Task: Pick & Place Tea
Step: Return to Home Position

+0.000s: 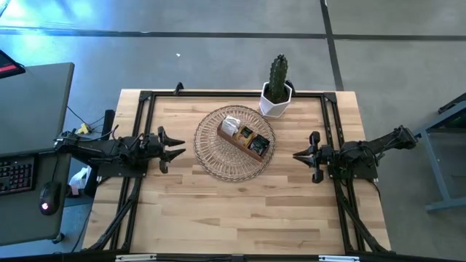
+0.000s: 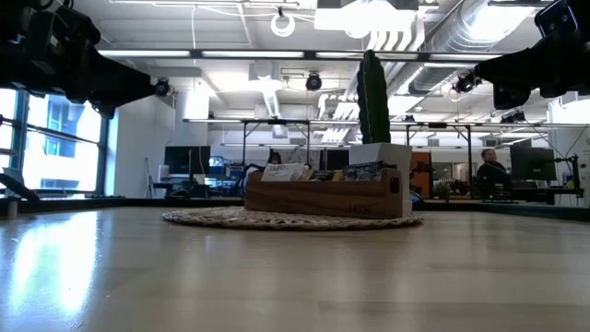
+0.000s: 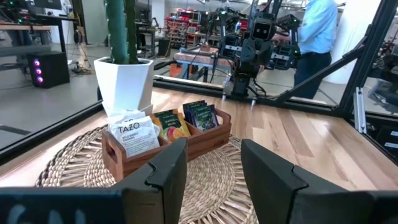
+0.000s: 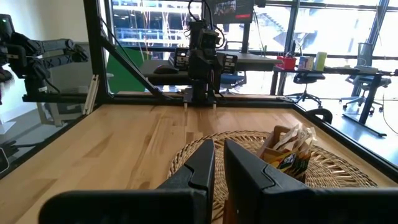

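Left wrist view gives the best look at the tea (image 3: pixel 163 126). The packets stand on edge in the wooden box (image 3: pixel 208 142), a white one at the near end, orange-and-yellow ones in the middle and dark ones at the far end. I can see none lying loose on the table (image 1: pixel 240 211). The box sits on the round wicker mat (image 3: pixel 217 180), with a cactus in a white pot (image 3: pixel 124 78) just past the mat's rim.

The left gripper (image 1: pixel 175 151) hangs off the mat's left side, fingers partly open and holding nothing. The right gripper (image 1: pixel 304 155) is off the mat's right side, its fingers drawn almost together, also holding nothing. Both point inward at the box.

The sorting looks finished to me, so the risk now lies in the retreat. The packets poke above the box walls and the white one leans outward. If either arm swung forward or dipped instead of pulling straight back, it could catch the mat, jolt the box and spill packets, or knock the cactus over.
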